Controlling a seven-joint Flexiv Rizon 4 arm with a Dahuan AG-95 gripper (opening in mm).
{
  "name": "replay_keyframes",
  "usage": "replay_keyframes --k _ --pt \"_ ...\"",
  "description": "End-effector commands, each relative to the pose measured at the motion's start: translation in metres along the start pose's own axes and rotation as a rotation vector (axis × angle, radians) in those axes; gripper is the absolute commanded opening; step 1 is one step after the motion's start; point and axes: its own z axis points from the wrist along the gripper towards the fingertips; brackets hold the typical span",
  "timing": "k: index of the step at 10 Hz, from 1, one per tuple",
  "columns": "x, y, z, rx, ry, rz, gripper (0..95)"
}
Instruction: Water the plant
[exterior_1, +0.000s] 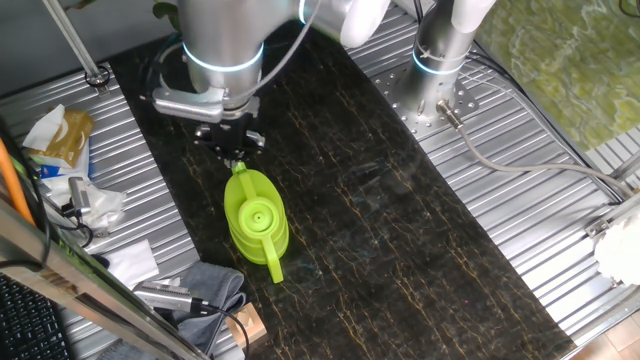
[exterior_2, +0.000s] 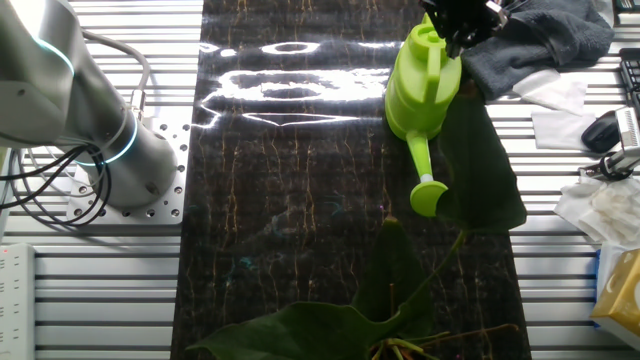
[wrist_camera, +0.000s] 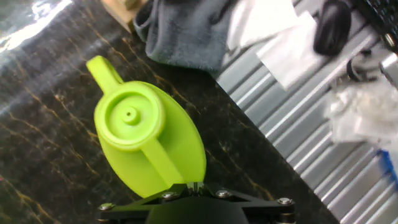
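Observation:
A lime-green watering can (exterior_1: 255, 215) stands on the dark marbled table top, spout toward the back edge. It also shows in the other fixed view (exterior_2: 425, 85) and in the hand view (wrist_camera: 146, 140). My gripper (exterior_1: 232, 152) is right over the can, also seen in the other fixed view (exterior_2: 458, 30). In the hand view my gripper (wrist_camera: 196, 185) has its jaws nearly together around the thin end of the can's handle. The plant's broad dark green leaves (exterior_2: 400, 290) fill the near edge of the other fixed view, just past the spout. Its pot is out of view.
A grey cloth (exterior_1: 205, 285) and a wooden block (exterior_1: 245, 325) lie at the table's corner near the can. Papers and bags (exterior_1: 60, 140) crowd the ribbed metal side. A black mouse (wrist_camera: 329, 28) lies beyond the cloth. The arm's base (exterior_2: 110, 150) stands beside the dark top.

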Motion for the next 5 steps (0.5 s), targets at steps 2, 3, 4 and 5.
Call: replay_keyframes --k 2,3,4,5 --pt "-0.0052 0.0021 0.0102 -0.022 -0.026 0.022 0.0" --pt "-0.0056 0.0013 0.0126 -0.031 -0.031 0.026 0.0" --pt "-0.0057 0.0012 0.0132 -0.037 -0.030 0.031 0.0" --pt "-0.0057 0.0012 0.0132 -0.046 -0.028 0.038 0.0"
